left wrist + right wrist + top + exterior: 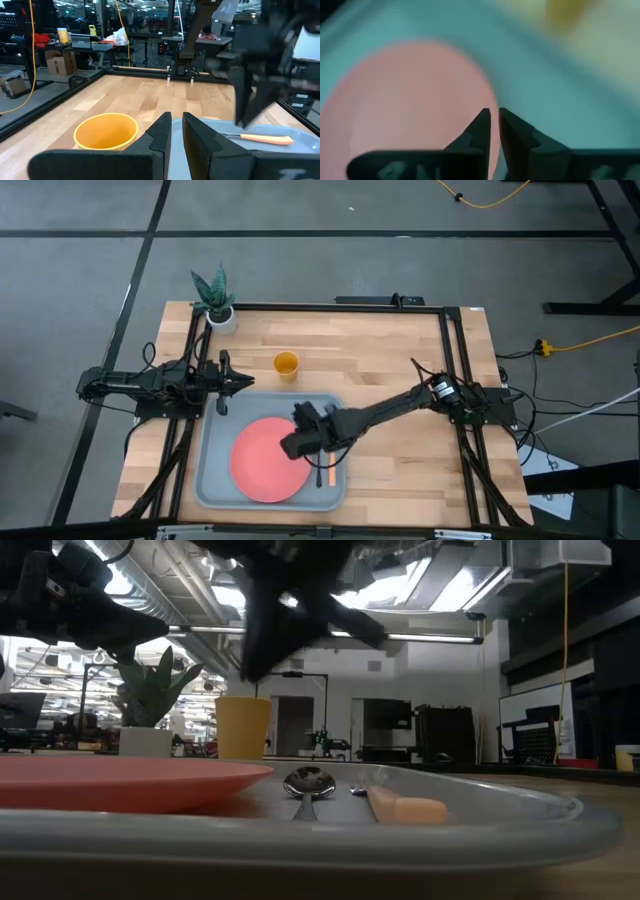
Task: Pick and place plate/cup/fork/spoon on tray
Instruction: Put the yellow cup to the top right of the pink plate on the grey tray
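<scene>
The grey-blue tray (215, 480) lies on the table's near middle. The coral-pink plate (262, 462) lies flat on it, with the dark spoon (307, 782) and the orange-handled fork (405, 806) beside it on the tray floor. The yellow cup (286, 364) stands upright on the wood beyond the tray. My right gripper (292, 442) hovers shut and empty above the plate's right edge (470, 80). My left gripper (245, 383) is shut and empty at the tray's far left corner, just left of the cup (106, 131).
A white pot with a green plant (216, 305) stands at the table's far left corner. Bare wood lies to the right of the tray and around the cup. My right arm (400, 402) reaches across the table's right half toward the tray.
</scene>
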Robot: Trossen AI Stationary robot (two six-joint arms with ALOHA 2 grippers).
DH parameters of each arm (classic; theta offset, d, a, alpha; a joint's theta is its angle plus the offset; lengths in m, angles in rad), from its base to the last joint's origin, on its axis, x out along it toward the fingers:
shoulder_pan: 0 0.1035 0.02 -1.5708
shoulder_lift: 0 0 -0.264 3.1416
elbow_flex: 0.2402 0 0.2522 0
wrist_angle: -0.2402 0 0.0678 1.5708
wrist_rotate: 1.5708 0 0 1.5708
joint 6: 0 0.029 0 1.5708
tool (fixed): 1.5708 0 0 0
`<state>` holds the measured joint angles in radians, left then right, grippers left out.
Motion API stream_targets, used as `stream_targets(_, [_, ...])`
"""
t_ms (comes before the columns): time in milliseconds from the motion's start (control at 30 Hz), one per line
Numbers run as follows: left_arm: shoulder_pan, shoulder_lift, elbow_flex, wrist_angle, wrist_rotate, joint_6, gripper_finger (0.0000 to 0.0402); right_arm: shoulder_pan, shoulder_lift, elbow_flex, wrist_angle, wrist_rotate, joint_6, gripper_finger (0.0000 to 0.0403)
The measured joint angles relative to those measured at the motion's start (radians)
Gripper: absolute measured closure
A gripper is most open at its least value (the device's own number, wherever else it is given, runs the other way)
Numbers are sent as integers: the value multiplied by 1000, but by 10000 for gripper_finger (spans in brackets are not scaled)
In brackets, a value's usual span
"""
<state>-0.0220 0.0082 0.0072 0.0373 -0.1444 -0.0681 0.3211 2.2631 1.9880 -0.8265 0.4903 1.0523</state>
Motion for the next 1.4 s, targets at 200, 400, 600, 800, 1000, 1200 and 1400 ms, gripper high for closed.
stream_targets(200, [0, 0, 0, 0, 0, 0, 360, -54, 0, 76, 64, 220, -516, 360])
stream_targets(400, [0, 0, 0, 0, 0, 0, 360, -146, 0, 102, 109, 116, -874, 360])
stream_targets(600, [0, 0, 0, 0, 0, 0, 360, -262, 0, 101, 101, -142, -1033, 360])
stream_targets(800, [0, 0, 0, 0, 0, 0, 360, -325, 0, 101, 90, -256, -1109, 360])
stream_targets(1000, [0, 0, 0, 0, 0, 0, 360, -350, 0, 101, 79, -275, -1118, 360])
stream_targets(1200, [0, 0, 0, 0, 0, 0, 360, -363, 0, 100, 31, -312, -1113, 360])
stream_targets(1400, [0, 0, 0, 0, 0, 0, 360, -357, 0, 123, 63, -336, -1053, 360])
